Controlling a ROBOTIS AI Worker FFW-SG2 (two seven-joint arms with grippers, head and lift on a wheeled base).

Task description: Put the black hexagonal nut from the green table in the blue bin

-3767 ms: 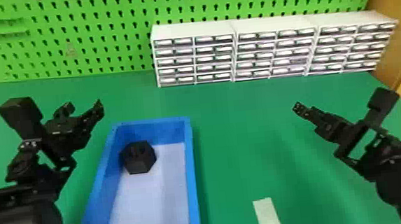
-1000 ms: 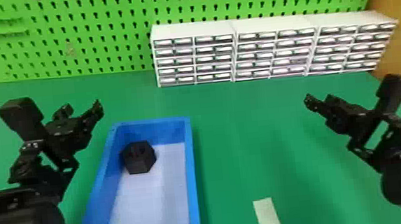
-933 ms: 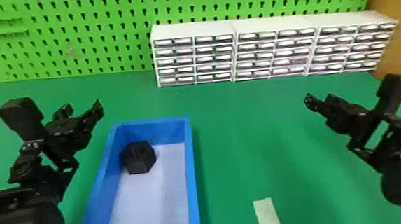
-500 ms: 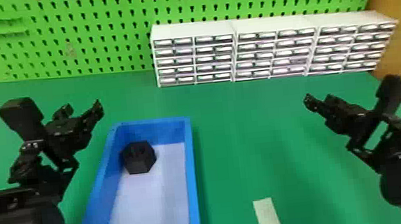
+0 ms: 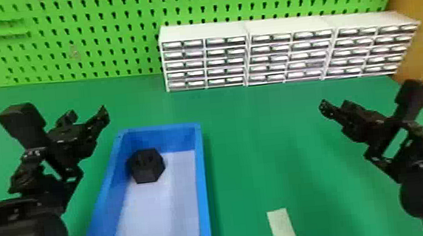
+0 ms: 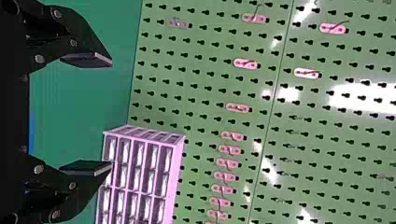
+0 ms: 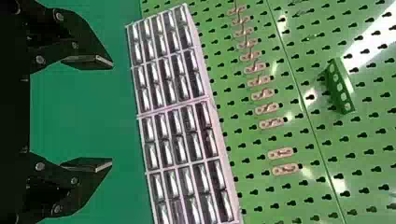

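Head and wrist cameras face the pegboard (image 5: 120,28).

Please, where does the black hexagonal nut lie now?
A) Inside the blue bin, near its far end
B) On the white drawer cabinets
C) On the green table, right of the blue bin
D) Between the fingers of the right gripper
A: the black hexagonal nut sits on the floor of the blue plastic bin, close to its far wall.

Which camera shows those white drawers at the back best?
The head view: the whole row of white drawers stands there upright and unblocked. The left wrist view shows one part, the right wrist view more, both sideways and cut off.
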